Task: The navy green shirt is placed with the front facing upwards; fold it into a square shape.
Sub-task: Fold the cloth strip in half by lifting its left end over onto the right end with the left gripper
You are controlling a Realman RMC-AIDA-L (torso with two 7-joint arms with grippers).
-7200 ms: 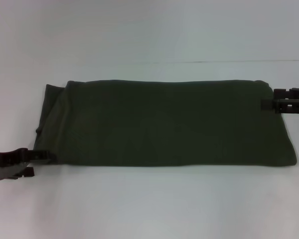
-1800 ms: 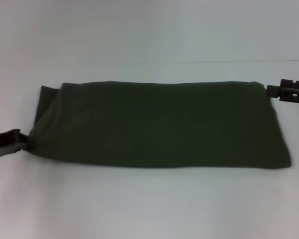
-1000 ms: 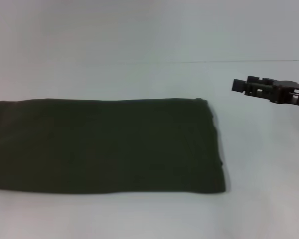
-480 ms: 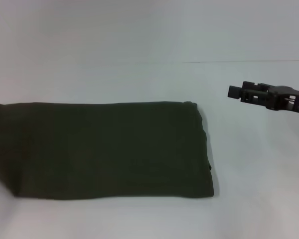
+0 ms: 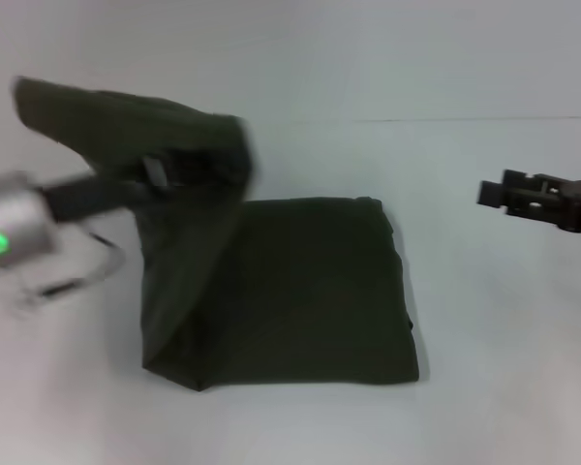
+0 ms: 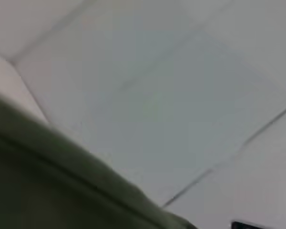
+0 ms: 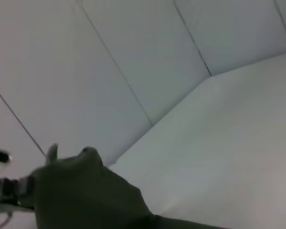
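The navy green shirt (image 5: pixel 281 291) has its left end raised off the white desk (image 5: pixel 504 387) in the left end effector (image 5: pixel 155 172), which is clamped on the cloth; the rest lies flat, plain side up. The right end effector (image 5: pixel 494 193) hovers well apart at the right, holding nothing; how far open, I cannot tell.

Plain white table (image 5: pixel 484 387) — pale panelled wall (image 7: pixel 133 57)

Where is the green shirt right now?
In the head view the navy green shirt lies folded on the white table, left of centre. Its left end hangs lifted at the left end effector; the right end effector hovers apart, to its right.
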